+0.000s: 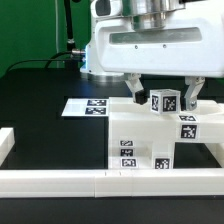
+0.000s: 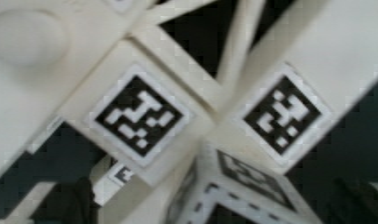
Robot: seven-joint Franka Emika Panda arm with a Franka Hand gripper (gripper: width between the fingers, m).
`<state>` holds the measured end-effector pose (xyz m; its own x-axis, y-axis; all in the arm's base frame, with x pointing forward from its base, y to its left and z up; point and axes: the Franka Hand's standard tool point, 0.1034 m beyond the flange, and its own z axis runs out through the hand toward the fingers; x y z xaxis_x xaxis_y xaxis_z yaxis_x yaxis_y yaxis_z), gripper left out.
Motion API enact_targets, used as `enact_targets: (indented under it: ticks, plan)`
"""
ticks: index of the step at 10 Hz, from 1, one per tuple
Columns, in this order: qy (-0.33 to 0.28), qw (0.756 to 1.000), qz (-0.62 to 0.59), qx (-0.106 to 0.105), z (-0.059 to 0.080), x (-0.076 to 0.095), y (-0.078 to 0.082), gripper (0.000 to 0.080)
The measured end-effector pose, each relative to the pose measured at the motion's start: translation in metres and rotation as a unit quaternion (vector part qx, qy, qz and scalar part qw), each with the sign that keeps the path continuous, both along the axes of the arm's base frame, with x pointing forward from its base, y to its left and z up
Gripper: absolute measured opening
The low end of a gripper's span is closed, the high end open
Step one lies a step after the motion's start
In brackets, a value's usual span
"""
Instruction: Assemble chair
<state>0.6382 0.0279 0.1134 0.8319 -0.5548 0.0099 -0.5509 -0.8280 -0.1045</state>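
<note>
- Exterior view: white two-finger gripper hangs at 12 o'clock over the chunky white plastic tagged chair, jaws spread, pinching nothing
- Small white plastic cube with a black-and-white tag sits on top of the chair, between the fingers; a gap shows on its 9 o'clock side, the 3 o'clock side is too close to tell
- Chair stands on the black table, just behind the long low white border rail at 6 o'clock
- Thin flat white marker board lies at 9 o'clock of the chair, just beside it
- Wrist view: blurred close-up, two tagged white chair faces tilted diamond-wise, side by side; fingers can't be told from the white parts
</note>
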Motion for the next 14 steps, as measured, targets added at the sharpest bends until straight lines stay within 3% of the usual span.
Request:
enact_targets:
  ticks: [2, 5, 8, 10, 11, 12, 14]
  plan:
    - [-0.001, 0.995, 0.099, -0.020, 0.0043, 0.0037, -0.0010, 0.0649]
    - [-0.009, 0.969, 0.245, -0.043, 0.0088, 0.0081, 0.0006, 0.0649]
    - [-0.014, 0.950, 0.309, -0.047, 0.0077, 0.0080, -0.0005, 0.0649]
    - [-0.014, 0.950, 0.307, -0.047, 0.0078, 0.0081, -0.0008, 0.0394]
    - [-0.014, 0.950, 0.307, -0.047, 0.0078, 0.0081, -0.0009, 0.0394]
    - [-0.014, 0.952, 0.301, -0.047, 0.0078, 0.0081, -0.0008, 0.0284]
    - [-0.013, 0.962, 0.270, -0.043, 0.0074, 0.0083, -0.0014, 0.0285]
